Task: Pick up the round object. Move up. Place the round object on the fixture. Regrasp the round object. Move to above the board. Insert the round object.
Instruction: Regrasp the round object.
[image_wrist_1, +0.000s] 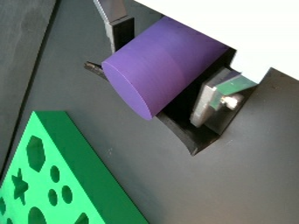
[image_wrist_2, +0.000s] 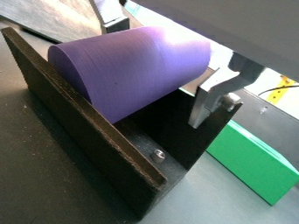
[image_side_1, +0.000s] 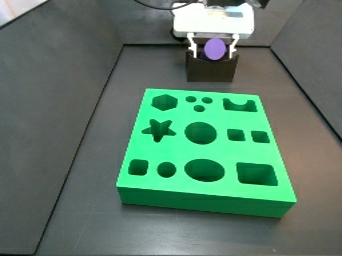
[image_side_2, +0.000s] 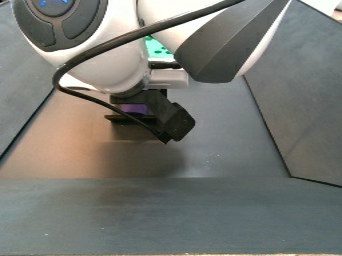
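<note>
Purple peg (image_wrist_2: 135, 70) lies on its side in the curved notch of the fixture (image_wrist_2: 82, 122), its round flat end facing out, as both wrist views and a side view show. That cradle keeps the cylinder from rolling, which is presumably why it is parked there: resting in the notch, the peg can be let go and taken again at a better hold for insertion.

The gripper (image_side_1: 214, 38) sits right over the fixture at the far end of the tabletop (image_side_1: 80, 180), beyond the green board (image_side_1: 207, 150). One silver finger (image_wrist_1: 218, 98) stands just beside the peg's flank, and a second finger shows on the opposite side. The fingers are not pressing on the peg but merely bracketing it.

My reading is that the placing on the fixture is done and the regrasp is in hand; the board's round holes wait unfilled.
</note>
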